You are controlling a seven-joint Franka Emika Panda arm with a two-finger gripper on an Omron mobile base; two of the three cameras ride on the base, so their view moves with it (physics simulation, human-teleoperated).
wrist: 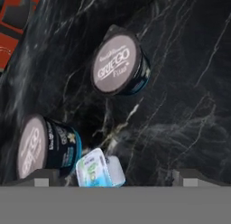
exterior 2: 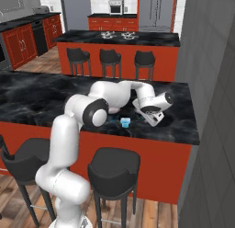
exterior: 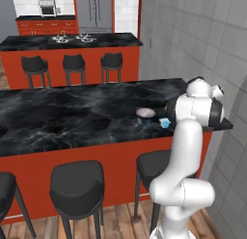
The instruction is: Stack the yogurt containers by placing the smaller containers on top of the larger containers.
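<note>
Fingers (wrist: 113,178): apart, empty, above blue cup (wrist: 99,169).
Tubs: 2, one (wrist: 118,65) apart, one (wrist: 45,146) close to cup.
Risk: closing fingers may nudge the close tub, tipping cup.

even, dim rendered light; slight blur

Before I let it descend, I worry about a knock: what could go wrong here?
The light blue cup sits right beside the dark tub, so fingers closing on it may shove that tub. Both lie near the counter's front edge, so either could be pushed off.
</note>
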